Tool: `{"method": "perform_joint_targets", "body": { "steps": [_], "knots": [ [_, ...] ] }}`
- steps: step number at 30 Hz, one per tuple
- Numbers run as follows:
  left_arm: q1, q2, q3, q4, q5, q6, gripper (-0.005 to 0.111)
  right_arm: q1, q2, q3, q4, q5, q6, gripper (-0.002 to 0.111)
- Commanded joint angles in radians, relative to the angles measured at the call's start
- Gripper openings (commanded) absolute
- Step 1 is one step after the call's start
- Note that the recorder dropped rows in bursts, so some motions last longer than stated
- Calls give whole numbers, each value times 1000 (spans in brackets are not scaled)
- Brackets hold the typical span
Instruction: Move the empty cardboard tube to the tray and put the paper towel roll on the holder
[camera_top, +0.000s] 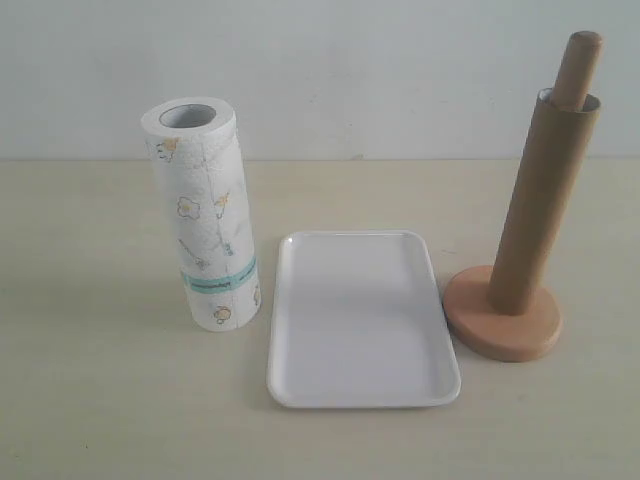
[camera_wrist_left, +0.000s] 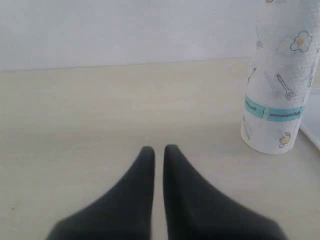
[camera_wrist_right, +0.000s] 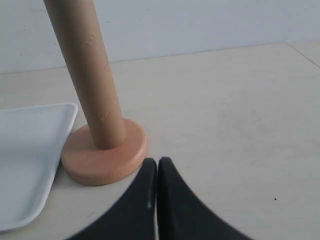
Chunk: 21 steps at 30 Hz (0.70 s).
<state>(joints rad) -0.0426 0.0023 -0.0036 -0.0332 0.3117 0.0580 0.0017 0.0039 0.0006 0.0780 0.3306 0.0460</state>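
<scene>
The paper towel roll stands upright on the table, left of the white tray, which lies flat with nothing on it. On the right stands the wooden holder; the empty cardboard tube is slipped over its pole, whose rounded top sticks out. Neither gripper shows in the exterior view. My left gripper is shut and holds nothing, well above the table, with the roll some way off. My right gripper is shut and empty, well above the table, short of the holder.
A pale wall rises behind the light table. The tray's corner lies beside the holder's base in the right wrist view. Bare tabletop stretches beyond the right gripper.
</scene>
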Motion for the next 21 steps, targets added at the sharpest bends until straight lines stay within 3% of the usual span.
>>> {"method": "perform_joint_targets", "body": {
  "steps": [1, 8, 12, 15, 19, 21],
  "knots": [
    [3, -2, 4, -12, -6, 5, 6, -2, -4, -1, -1, -6, 0, 0],
    [3, -2, 4, -12, -6, 5, 6, -2, -4, -1, -1, -9, 0, 0],
    [3, -2, 4, -12, -6, 5, 6, -2, -4, -1, -1, -107, 0, 0],
    [3, -2, 4, -12, -6, 5, 6, -2, -4, -1, -1, -296, 25, 0],
    [3, -2, 4, -12, -6, 5, 6, -2, -4, -1, 2, -717, 82, 0],
    [3, -2, 4, -12, -6, 5, 6, -2, -4, -4, 2, -845, 64, 0]
  ]
}}
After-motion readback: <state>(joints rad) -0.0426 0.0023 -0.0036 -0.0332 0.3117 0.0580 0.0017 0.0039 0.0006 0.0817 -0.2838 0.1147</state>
